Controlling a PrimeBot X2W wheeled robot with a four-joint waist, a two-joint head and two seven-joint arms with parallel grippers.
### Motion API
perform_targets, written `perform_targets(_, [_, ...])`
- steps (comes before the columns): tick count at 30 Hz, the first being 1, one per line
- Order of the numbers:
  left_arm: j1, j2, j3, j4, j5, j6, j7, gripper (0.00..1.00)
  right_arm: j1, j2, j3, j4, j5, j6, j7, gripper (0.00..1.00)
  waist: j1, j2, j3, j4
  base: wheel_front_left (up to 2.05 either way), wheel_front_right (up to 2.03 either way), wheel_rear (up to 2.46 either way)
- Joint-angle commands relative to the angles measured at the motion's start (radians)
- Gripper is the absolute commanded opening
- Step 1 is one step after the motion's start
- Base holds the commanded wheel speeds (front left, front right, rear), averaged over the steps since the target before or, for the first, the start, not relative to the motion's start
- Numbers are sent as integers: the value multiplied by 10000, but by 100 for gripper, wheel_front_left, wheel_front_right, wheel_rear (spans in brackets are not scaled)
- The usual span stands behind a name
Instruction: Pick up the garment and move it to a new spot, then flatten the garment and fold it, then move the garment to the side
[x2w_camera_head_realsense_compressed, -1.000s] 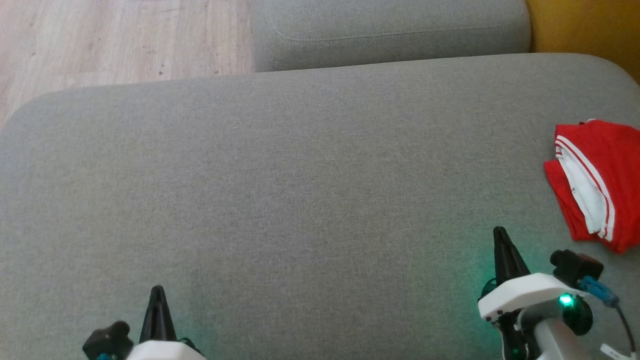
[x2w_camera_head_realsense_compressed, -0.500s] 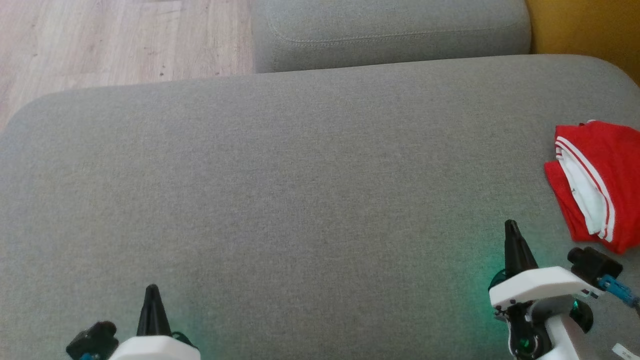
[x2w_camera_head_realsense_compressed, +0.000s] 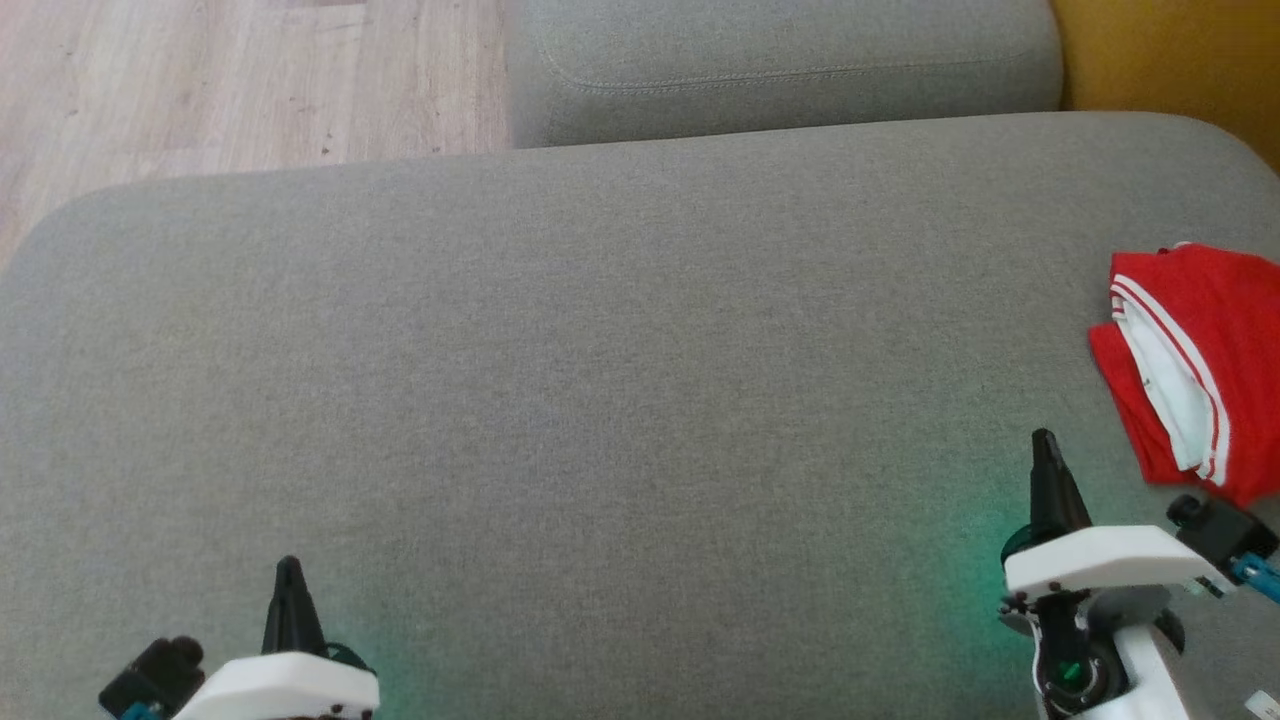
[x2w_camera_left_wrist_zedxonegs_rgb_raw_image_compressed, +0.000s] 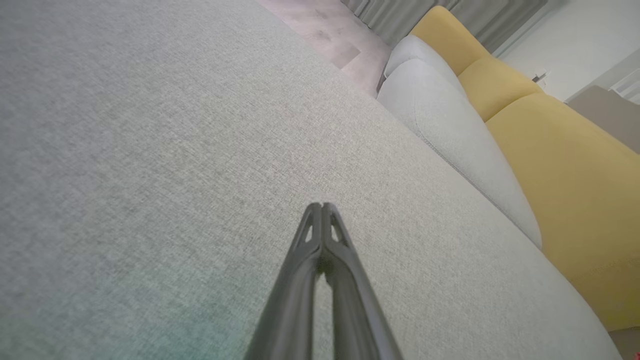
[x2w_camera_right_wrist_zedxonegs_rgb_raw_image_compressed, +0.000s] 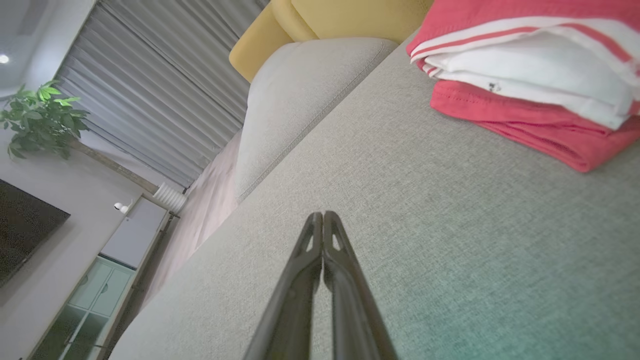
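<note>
Grey cushion (x2w_camera_head_realsense_compressed: 600, 380), folded red garment (x2w_camera_head_realsense_compressed: 1210, 340) near its right edge; left hand (x2w_camera_head_realsense_compressed: 288, 565) and right hand (x2w_camera_head_realsense_compressed: 1043, 440) closed, empty.

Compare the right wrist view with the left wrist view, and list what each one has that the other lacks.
Right wrist view's extras: the folded red and white garment lying on the seat, the shut right gripper, a potted plant and a glass-door cabinet. Left wrist view's extra: the shut left gripper; a reddish sliver at its lower right corner is too small to identify. Shared: the grey sofa seat, a grey cushion and yellow upholstery.
</note>
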Motion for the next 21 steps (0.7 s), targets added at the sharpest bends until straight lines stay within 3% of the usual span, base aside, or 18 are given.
perform_targets(1, [-475, 20, 245, -393, -264, -57, 58, 0, -146, -34, 19, -449, 286, 15, 75, 0, 0, 0, -3, 1, 0, 0, 0])
perform_targets(21, [-647, 27, 577, -725, -2492, -350, 647, 0, 7, -38, -281, -1089, 2522, 20, 654, 0, 0, 0, -50, 25, 0, 0, 0])
